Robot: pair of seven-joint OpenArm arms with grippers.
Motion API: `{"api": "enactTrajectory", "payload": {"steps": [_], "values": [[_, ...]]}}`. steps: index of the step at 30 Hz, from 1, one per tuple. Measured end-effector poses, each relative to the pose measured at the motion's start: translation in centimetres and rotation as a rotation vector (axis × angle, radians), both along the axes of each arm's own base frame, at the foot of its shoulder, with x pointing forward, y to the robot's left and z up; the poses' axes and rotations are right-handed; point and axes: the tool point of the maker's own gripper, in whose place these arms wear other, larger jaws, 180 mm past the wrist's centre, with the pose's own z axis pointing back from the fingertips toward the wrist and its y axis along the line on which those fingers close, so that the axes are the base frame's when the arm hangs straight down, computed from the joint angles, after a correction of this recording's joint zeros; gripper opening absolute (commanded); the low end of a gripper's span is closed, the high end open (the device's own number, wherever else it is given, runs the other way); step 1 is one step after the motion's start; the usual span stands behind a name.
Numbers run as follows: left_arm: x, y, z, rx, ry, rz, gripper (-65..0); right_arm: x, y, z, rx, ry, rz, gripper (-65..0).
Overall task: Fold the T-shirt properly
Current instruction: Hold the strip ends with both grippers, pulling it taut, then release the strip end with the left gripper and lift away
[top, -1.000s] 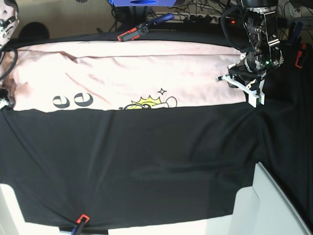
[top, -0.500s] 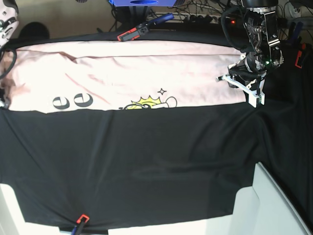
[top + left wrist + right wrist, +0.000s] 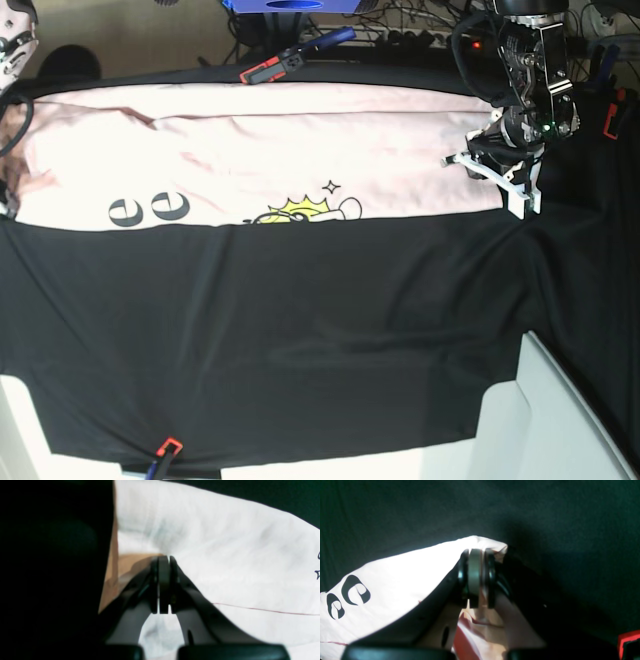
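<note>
The pale pink T-shirt [image 3: 280,160] lies folded in a long band across the far part of the black table cloth [image 3: 300,330]. Black letters and a yellow cartoon [image 3: 290,210] show at its near fold. My left gripper [image 3: 492,185] is at the band's right end. In the left wrist view it [image 3: 163,558] is shut, its tips pinching the T-shirt [image 3: 225,555]. My right gripper [image 3: 477,552] is shut on a corner of the T-shirt [image 3: 395,580], and fabric bunches under its fingers. In the base view that gripper is past the left edge.
A red-and-black clamp [image 3: 275,65] holds the cloth at the back edge. An orange one [image 3: 168,447] sits at the front edge and a red one [image 3: 608,120] at the far right. A white panel [image 3: 560,420] stands at the front right corner.
The shirt's left end has slid a little further left and its near edge has drawn straighter. The left arm has stayed where it was.
</note>
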Motion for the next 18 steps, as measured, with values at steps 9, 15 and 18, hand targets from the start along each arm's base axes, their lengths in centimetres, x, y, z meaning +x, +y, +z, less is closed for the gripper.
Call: {"api": "enactTrajectory", "payload": {"steps": [9,15,18], "values": [[0.1,0.0,0.1,0.001,-0.004,-0.001,-65.0,0.6,-1.6,0.4,-0.043,-0.045,-0.096,-43.4],[0.1,0.1,0.2,0.002,-0.006,0.001,-65.0,-0.3,-6.1,3.5,-0.237,-0.112,-0.226,-23.5],[0.7,0.3,1.8,0.011,-0.048,0.004,-65.0,-0.8,-6.2,4.4,-0.278,-0.126,-0.194,-27.3]]}}
